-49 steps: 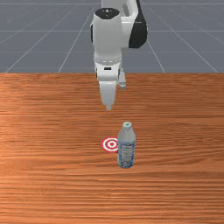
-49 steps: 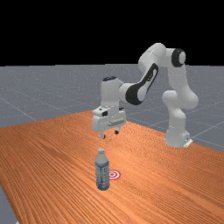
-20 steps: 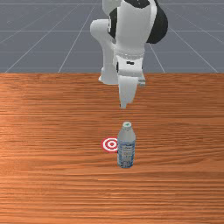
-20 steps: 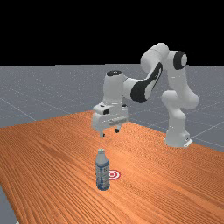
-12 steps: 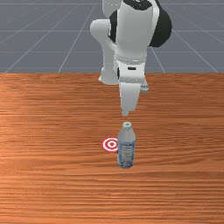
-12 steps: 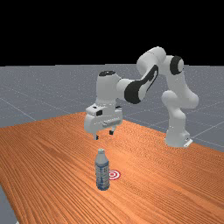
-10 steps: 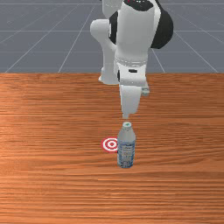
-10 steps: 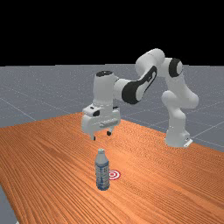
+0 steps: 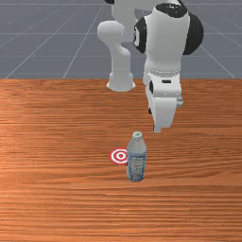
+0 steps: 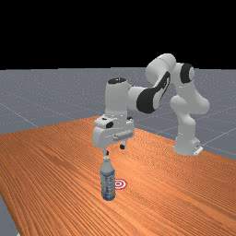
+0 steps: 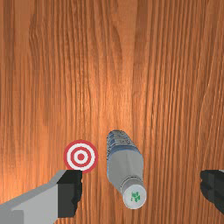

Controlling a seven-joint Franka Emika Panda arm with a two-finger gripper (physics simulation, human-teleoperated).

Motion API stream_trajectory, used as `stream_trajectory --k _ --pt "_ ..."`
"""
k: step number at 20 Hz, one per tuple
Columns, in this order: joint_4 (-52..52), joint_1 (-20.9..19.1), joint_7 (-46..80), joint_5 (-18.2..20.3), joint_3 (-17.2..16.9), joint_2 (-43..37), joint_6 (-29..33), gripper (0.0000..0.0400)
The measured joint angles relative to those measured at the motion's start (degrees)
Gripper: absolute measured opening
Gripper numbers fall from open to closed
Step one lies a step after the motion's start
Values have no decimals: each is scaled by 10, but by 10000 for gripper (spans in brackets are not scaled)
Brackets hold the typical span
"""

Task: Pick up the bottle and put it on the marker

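Observation:
In the far view my gripper (image 10: 114,150) hangs over the table with its fingers apart, just above the cap of the bottle (image 10: 108,180). The wrist view has the gripper (image 11: 141,188) open, and the upright bottle (image 11: 125,164) shows between and below the fingers, cap toward the camera, held by neither. From the front, the hand is behind the bottle (image 9: 136,160) and off to the front view's right. The red and white round marker (image 9: 119,156) lies flat beside the bottle, partly hidden by it; in the wrist view almost the whole marker (image 11: 81,156) shows.
The wooden table (image 10: 55,152) spreads around the bottle and marker. The arm's base (image 10: 186,143) stands on it at the far view's right.
My hand has shifted toward the front view's right, and in the far view it has swung left, then back right and lower. Bottle and marker have stayed put.

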Motion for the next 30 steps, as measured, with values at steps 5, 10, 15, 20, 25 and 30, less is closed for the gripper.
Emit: stream_trajectory --k 5,10,15,20,25,30 --pt "-19 7 65 8 -13 20 31 400" --pt "-37 -27 5 10 -16 10 41 400" --pt "-42 -35 -33 6 -10 13 52 400" --pt "-64 -33 -21 6 -12 2 78 400" --pt "-65 -33 -20 5 -13 -1 86 400" --pt "-44 -30 -55 0 -2 9 61 400"
